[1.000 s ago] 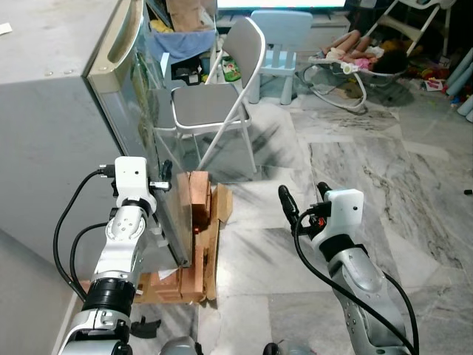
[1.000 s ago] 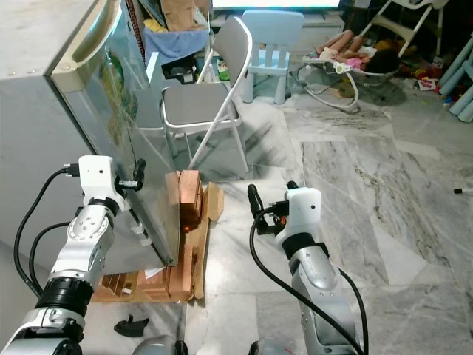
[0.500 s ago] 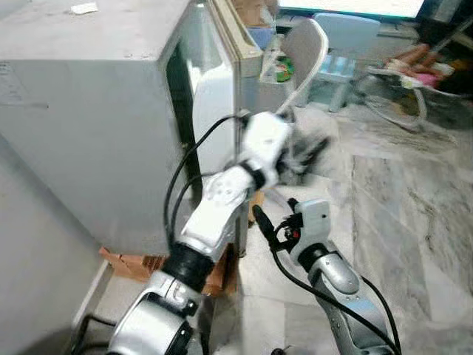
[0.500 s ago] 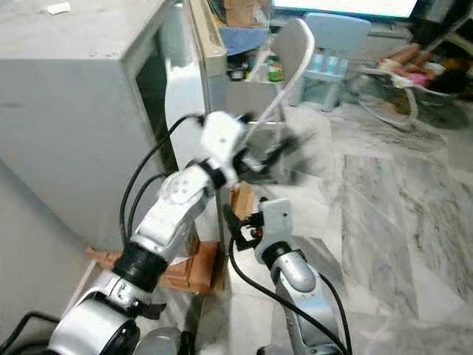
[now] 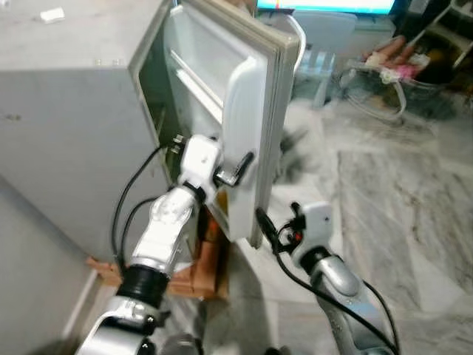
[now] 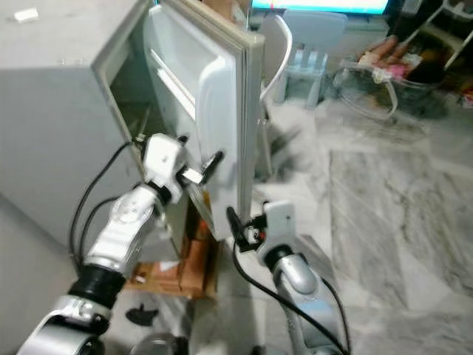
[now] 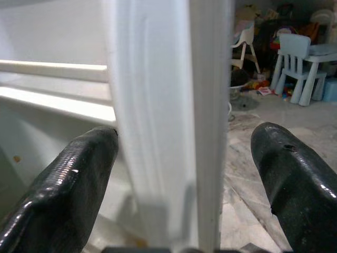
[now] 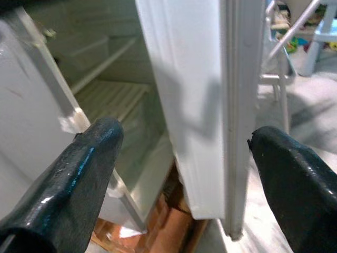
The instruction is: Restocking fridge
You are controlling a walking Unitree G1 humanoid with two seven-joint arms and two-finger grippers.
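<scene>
Beyond me, a grey folding chair [image 6: 275,44] stands on my marble floor [image 5: 399,192], a pale blue child's chair [image 7: 295,66] further back, wooden blocks [image 6: 194,255] (stacked, reddish) lower down.

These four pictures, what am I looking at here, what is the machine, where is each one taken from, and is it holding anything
It is a walking humanoid robot with two silver arms, each ending in a gripper of two long black fingers. The two wide pictures come from cameras in its head, looking down past its own arms. The two close-ups come from a camera on each wrist, looking along that gripper's fingers.

In front of it stands a small grey fridge raised on wooden blocks, with its door swung open. The left gripper is at the door's inner side, its open fingers short of the door's edge. The right gripper waits, open, just below the door's bottom corner. Neither holds anything.

Inside, the fridge shelf looks bare. Behind are a folding chair and children's furniture on a marble floor.
</scene>
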